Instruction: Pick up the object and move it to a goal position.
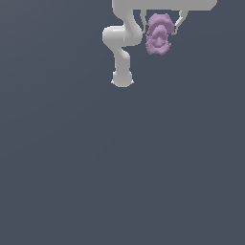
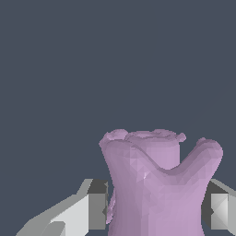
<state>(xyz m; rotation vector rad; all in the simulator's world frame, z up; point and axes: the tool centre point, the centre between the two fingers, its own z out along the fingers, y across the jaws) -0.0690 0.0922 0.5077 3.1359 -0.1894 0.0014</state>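
The object (image 1: 158, 34) is a pale lilac, lumpy figure with a pinched waist. It sits near the top of the exterior view, between the two fingers of my white gripper (image 1: 160, 29). In the wrist view the object (image 2: 156, 184) fills the lower middle. My gripper (image 2: 156, 209) has one finger (image 2: 96, 207) against one side of the waist and the other finger (image 2: 217, 211) against the other side. The gripper is shut on the object. The object's lower end is out of the wrist frame.
The white arm (image 1: 122, 45) bends down from the top edge of the exterior view, with its base (image 1: 122, 79) to the exterior view's left of the object. A plain dark grey-blue ground (image 1: 122, 167) fills everything else.
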